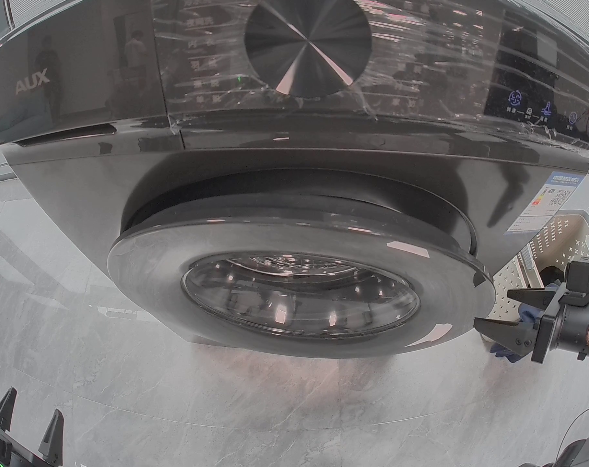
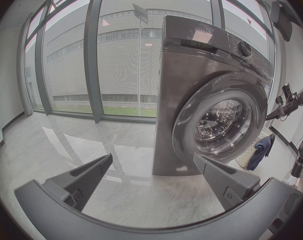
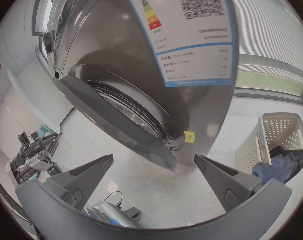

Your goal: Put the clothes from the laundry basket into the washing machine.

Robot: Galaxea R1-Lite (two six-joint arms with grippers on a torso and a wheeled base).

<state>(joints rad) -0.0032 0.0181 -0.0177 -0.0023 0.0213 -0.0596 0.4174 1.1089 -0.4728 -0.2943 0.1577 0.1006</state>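
Step in hand: I'd judge it to be getting the door open. Nothing has been lifted from the basket yet.
Right gripper (image 1: 492,307): jaws spread wide, holding nothing. It sits level with the door's outer edge and just beside it, likely because that is the side where the door swings out.
Door (image 1: 152,261): a dark grey ring round a bulging glass window, straight ahead of the right gripper's fingertips. From the right wrist view it seems to stand a little off the machine's front, though I can't be sure how far.
Washing machine (image 1: 307,183): a glossy dark grey front-loader standing on the floor (image 1: 242,410), towering above both grippers.
Laundry basket (image 3: 251,147): pale perforated plastic, on the floor just beyond the right gripper and close against the machine's side.
Clothes (image 3: 281,165): a blue garment drapes over the basket's rim with a darker one heaped behind it, both soft and crumpled. They lie below and behind the right gripper, near it, so that arm looks the natural one to fetch them.
Left gripper (image 1: 34,402): wide open and empty, held low and well back from the door. I'd guess it is kept out of the door's swing.
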